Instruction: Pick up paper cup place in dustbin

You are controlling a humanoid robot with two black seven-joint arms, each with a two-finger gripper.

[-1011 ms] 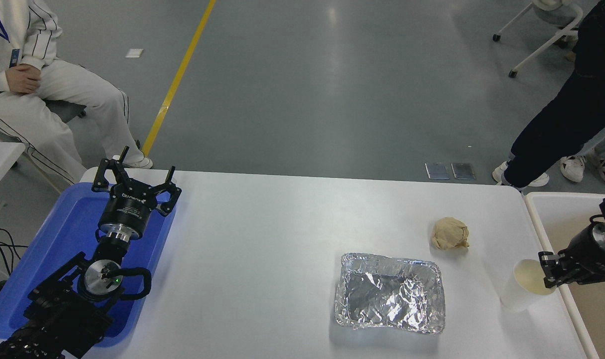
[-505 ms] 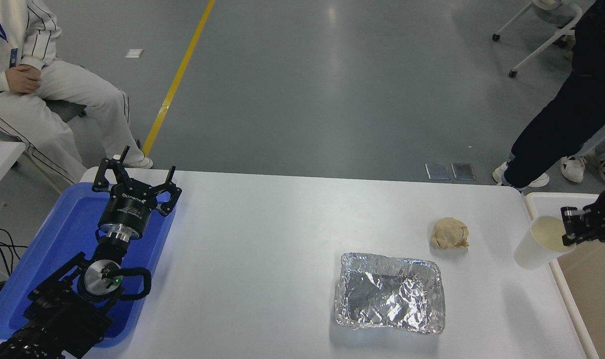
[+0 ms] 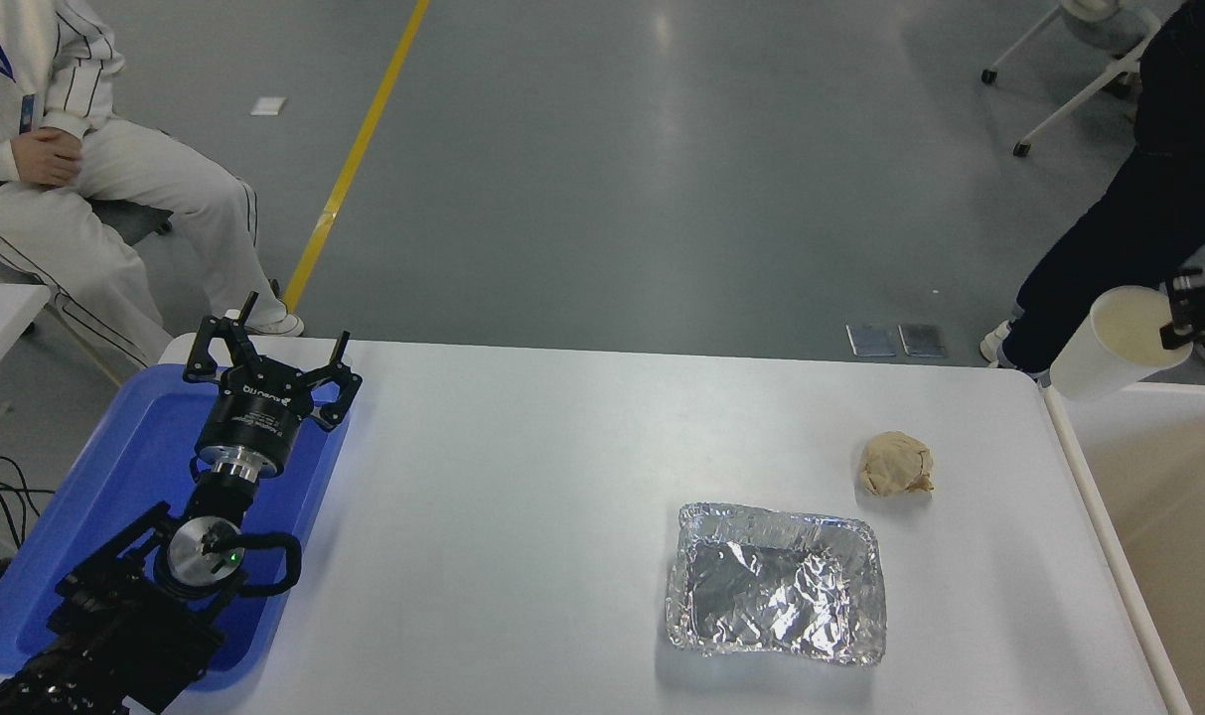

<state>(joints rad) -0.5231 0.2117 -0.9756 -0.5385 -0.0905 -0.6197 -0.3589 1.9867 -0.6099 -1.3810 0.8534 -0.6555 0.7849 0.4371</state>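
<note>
Right gripper [image 3: 1180,316] clamped on rim of small white tapered paper cup [image 3: 1117,341], held aloft above large off-white-rimmed beige dustbin [image 3: 1109,392] far edge. Advice: centre cup over bin interior before releasing. Left gripper [image 3: 264,372] parked, fingers spread.

A white surface [image 3: 523,516] with rounded corners stands on a grey floor. Toward its right side lies a crinkled silver foil tray [image 3: 776,584], shallow and rectangular. Just beyond it, apart from it, sits a crumpled tan paper ball [image 3: 895,464]. A flat blue plastic tray [image 3: 115,467] lies along the left edge. A yellow line [image 3: 359,149] runs across the floor. At the top left, a person in white clothes [image 3: 75,189] sits; at the top right, a person in dark clothes [image 3: 1129,228] stands.
</note>
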